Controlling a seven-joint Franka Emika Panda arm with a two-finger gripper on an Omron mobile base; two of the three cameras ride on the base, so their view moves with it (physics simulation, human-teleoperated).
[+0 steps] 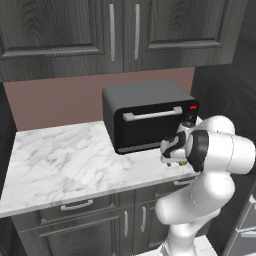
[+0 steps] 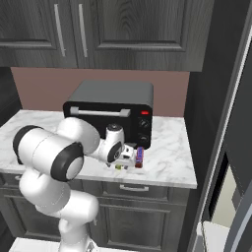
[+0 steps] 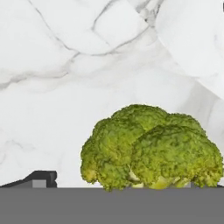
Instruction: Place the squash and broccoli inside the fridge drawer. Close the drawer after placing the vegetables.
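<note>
the hand (image 2: 126, 160) hangs low over the marble counter (image 2: 167, 147), beside a purple bar (image 2: 140, 155).

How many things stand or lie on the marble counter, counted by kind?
Toaster oven: 1
Broccoli, at the gripper: 1
Purple bar: 1
Total: 3, as far as the arm lets me see; it may hide more behind it.

A black toaster oven (image 1: 148, 116) with a silver handle sits on the white marble tabletop (image 1: 65, 162) against a reddish-brown back wall (image 1: 55, 100). A small purple bar (image 2: 140, 156) lies before it. Dark wood cupboards (image 1: 100, 30) hang above, with dark drawers (image 1: 75, 206) below.
</note>
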